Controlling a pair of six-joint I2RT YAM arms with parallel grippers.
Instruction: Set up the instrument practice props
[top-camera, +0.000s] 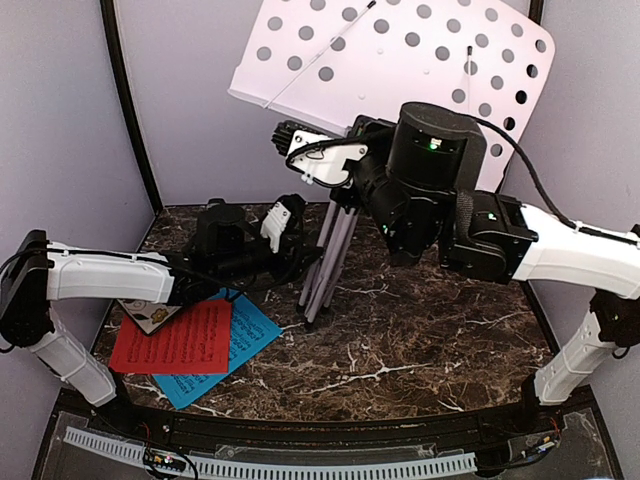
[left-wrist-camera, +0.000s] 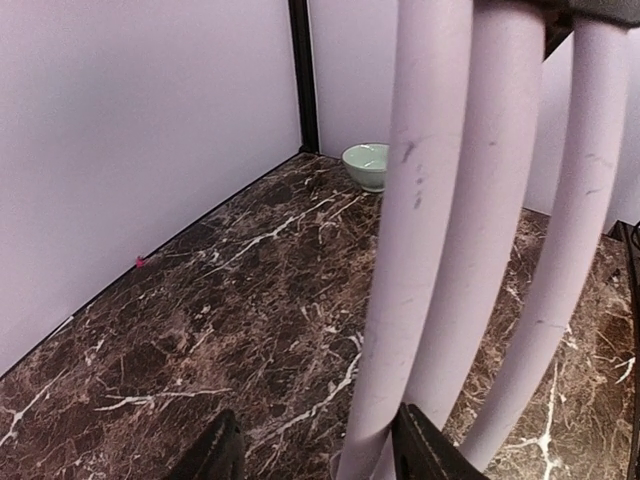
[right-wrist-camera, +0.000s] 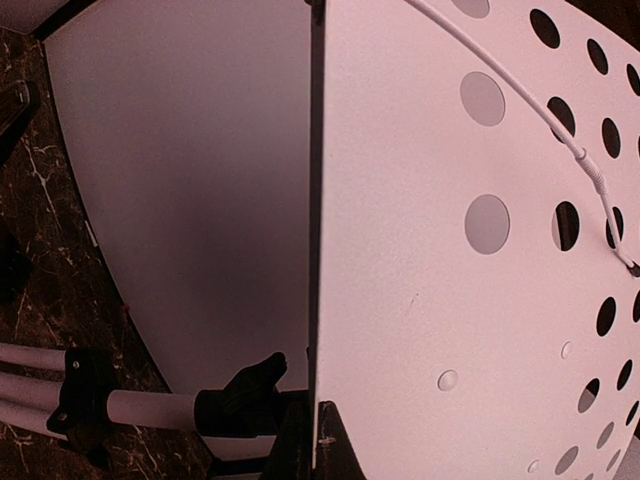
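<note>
The white perforated music stand (top-camera: 400, 50) stands at the back, its folded tripod legs (top-camera: 330, 260) bunched together on the marble. My right gripper (right-wrist-camera: 318, 440) is shut on the thin lower edge of the stand's desk (right-wrist-camera: 430, 250); from above, this right gripper (top-camera: 283, 133) sits at the desk's lower left edge. Low beside the legs, my left gripper (top-camera: 303, 258) is open. In the left wrist view one leg (left-wrist-camera: 420, 250) stands between its fingers against the right fingertip (left-wrist-camera: 420, 450). The red sheet (top-camera: 175, 340) lies over the blue sheet (top-camera: 245, 345) at front left. The metronome is out of view.
A floral tile (top-camera: 150, 316) lies on the edge of the red sheet by the left arm. A small pale green bowl (left-wrist-camera: 366, 165) sits in the far corner by the back wall. Pale walls with a black post (left-wrist-camera: 302, 75) close in the marble table (top-camera: 420, 340).
</note>
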